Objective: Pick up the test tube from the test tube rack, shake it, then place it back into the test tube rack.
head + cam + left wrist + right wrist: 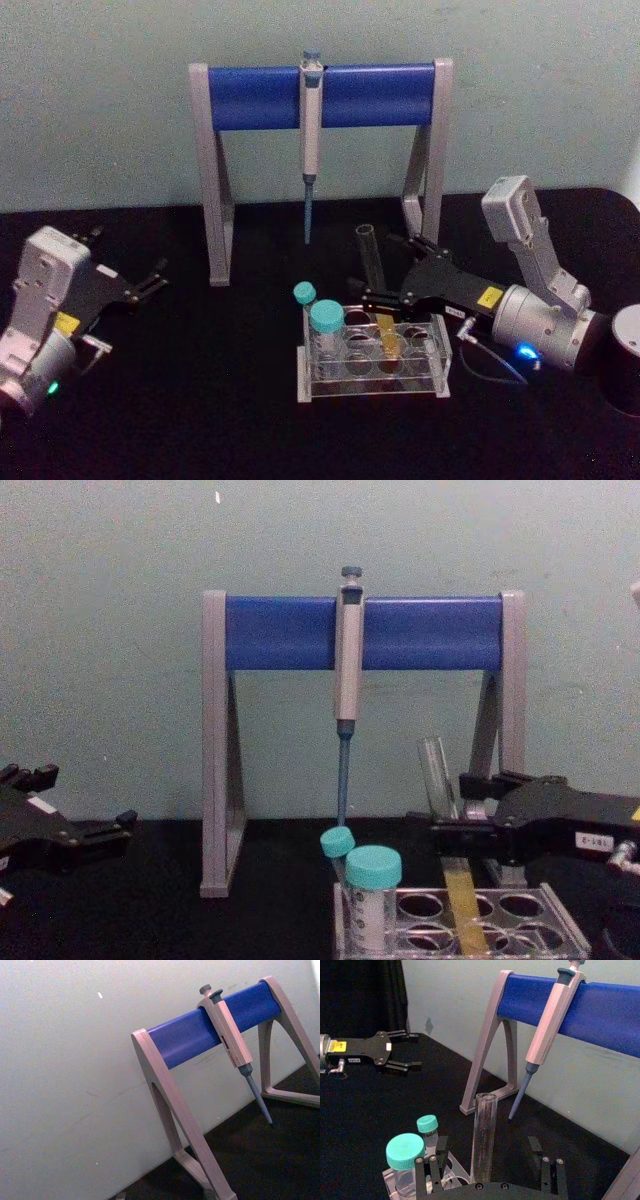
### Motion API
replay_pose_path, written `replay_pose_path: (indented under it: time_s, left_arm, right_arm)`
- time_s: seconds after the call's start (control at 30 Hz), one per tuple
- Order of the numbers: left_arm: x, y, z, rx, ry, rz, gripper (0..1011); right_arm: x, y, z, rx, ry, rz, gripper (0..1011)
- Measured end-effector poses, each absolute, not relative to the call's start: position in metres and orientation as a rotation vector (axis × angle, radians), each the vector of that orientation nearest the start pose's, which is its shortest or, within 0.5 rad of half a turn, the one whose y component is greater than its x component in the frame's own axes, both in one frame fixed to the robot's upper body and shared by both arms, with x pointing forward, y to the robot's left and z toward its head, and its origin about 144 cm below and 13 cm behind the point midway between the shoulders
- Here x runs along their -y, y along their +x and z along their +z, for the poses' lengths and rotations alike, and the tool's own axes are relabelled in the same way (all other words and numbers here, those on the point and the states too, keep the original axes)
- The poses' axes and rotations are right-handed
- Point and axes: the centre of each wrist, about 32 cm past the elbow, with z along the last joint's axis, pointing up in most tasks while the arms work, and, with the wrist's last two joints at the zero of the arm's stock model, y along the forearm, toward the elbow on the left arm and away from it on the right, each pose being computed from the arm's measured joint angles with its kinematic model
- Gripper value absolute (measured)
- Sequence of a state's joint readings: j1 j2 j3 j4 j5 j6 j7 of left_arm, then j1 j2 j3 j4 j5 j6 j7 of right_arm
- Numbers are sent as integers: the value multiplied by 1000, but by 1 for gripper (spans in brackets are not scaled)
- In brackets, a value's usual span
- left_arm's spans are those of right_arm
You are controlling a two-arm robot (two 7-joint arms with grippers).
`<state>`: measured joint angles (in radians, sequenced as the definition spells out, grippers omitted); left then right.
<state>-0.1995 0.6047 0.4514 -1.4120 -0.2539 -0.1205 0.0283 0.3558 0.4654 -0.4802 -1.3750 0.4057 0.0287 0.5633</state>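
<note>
The test tube [371, 256] is a long clear glass tube with yellow liquid low down, leaning in a hole of the clear test tube rack [372, 388]. My right gripper [382, 268] reaches in from the right. It is open, with one finger on each side of the tube's upper part and a gap on both sides. The right wrist view shows the test tube [483, 1135] upright between the two fingers of that gripper [488, 1143]. From the chest, the test tube [437, 770] rises out of the rack [560, 932] beside the right gripper [455, 805]. My left gripper [150, 280] rests open at the far left.
Two teal-capped tubes [327, 320] [304, 292] stand in the rack's left end. Behind it is a grey-and-blue pipette stand [320, 95] with a pipette [310, 150] hanging from it. A dark cylinder [625, 355] sits at the right edge.
</note>
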Motion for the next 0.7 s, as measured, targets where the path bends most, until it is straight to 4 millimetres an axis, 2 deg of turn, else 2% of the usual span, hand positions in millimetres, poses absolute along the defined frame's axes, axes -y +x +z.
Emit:
replay_pose_path:
  time_s: [0.67, 0.7]
  left_arm:
    - [-310, 489, 1140, 285, 304, 1248, 1001]
    - [-310, 489, 1140, 285, 304, 1248, 1001]
  right_arm:
    - [257, 533, 1175, 38, -176, -681, 1000]
    - [257, 533, 1175, 38, -176, -681, 977]
